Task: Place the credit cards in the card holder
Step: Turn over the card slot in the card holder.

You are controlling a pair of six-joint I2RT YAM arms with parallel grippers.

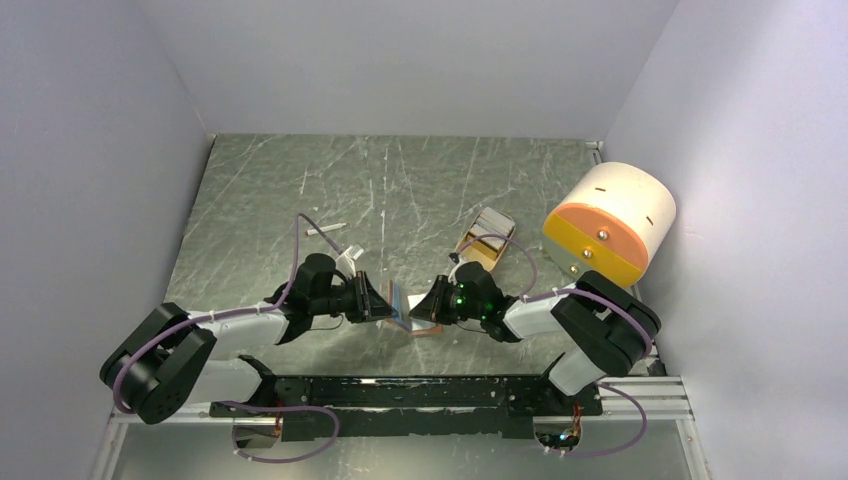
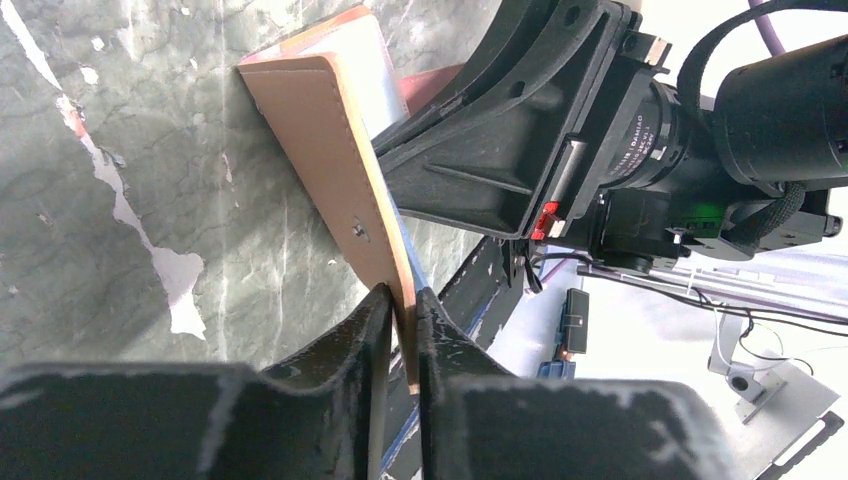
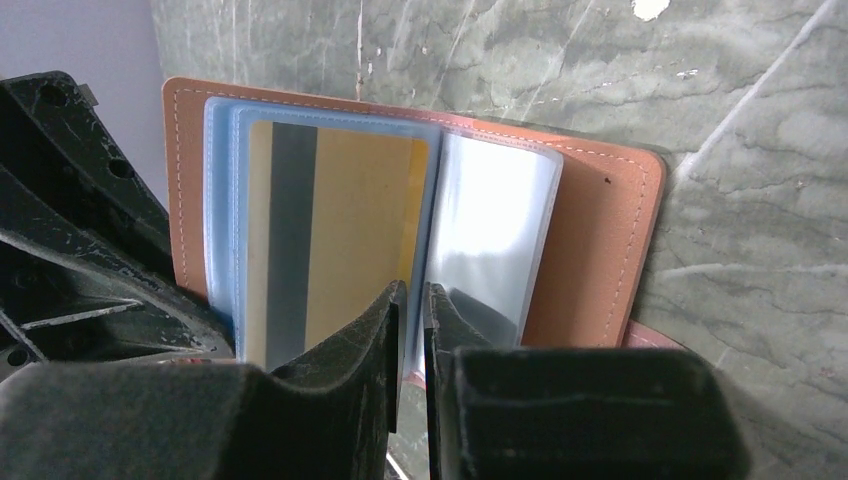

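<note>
Two pinches hold the card holder [image 3: 600, 250] open, near centre of the tabletop [image 1: 400, 180]: left end effector [image 2: 402, 300] on its cover, right end effector [image 3: 410, 295] on the sleeve [image 3: 225, 220] around the orange-yellow card [image 3: 350, 220]; pushing it fully home likely follows.

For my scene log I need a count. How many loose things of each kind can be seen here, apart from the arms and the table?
card holder: 1
orange-yellow card, in a sleeve of the holder: 1
tan tray: 1
cream-and-orange cylinder: 1
white stick: 1
Total: 5
Whether there are further cards cannot be told.
</note>
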